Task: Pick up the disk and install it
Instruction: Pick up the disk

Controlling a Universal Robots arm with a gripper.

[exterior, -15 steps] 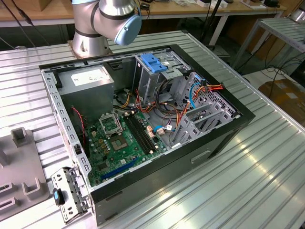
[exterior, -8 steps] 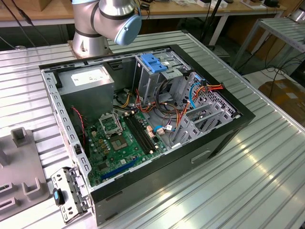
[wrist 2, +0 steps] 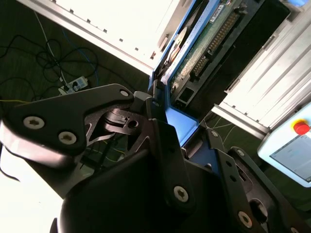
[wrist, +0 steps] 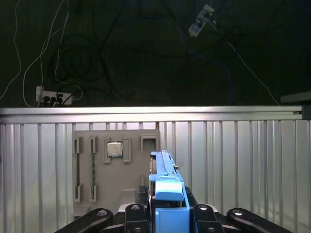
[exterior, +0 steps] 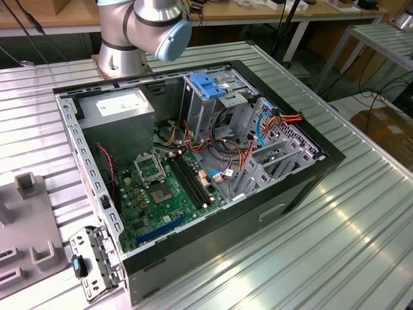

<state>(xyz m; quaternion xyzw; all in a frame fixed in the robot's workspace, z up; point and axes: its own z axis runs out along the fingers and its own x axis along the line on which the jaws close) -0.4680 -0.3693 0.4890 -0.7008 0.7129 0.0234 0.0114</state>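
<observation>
**Disk in gripper, held clear of the table**

Gripper and load: In the first wrist view the black two-finger gripper (wrist: pixel 167 213) has its jaws clamped on the disk (wrist: pixel 165 177), a flat dark metal hard drive edged by a blue plastic carrier frame. The drive is seen edge-on, its blue frame standing out beyond the fingertips. In the second wrist view the gripper (wrist 2: pixel 182 128) shows the same hold: a black finger (wrist 2: pixel 163 141) presses on each side of the blue frame, and the disk (wrist 2: pixel 204 43) extends away from the jaws with its green circuit-board face and connector row exposed.

Below the load: In the first wrist view the disk hangs over the ribbed aluminium table (wrist: pixel 243 160), apart from it. Just beside it in that view lies a grey moulded fixture plate (wrist: pixel 92 165) with slots and a small square silvery chip (wrist: pixel 114 149) in one recess. Beyond the table edge is a dark floor with loose cables and a white power strip (wrist: pixel 51 97).

Target area: In the exterior view the open black computer case (exterior: pixel 303 187) lies on its side on the table. Inside are a green motherboard (exterior: pixel 161 187), a grey metal drive cage (exterior: pixel 203 113) topped by a blue plastic latch piece (exterior: pixel 208 84), and orange and red cables (exterior: pixel 284 119). The silver robot arm base (exterior: pixel 145 26) stands behind the case.
</observation>
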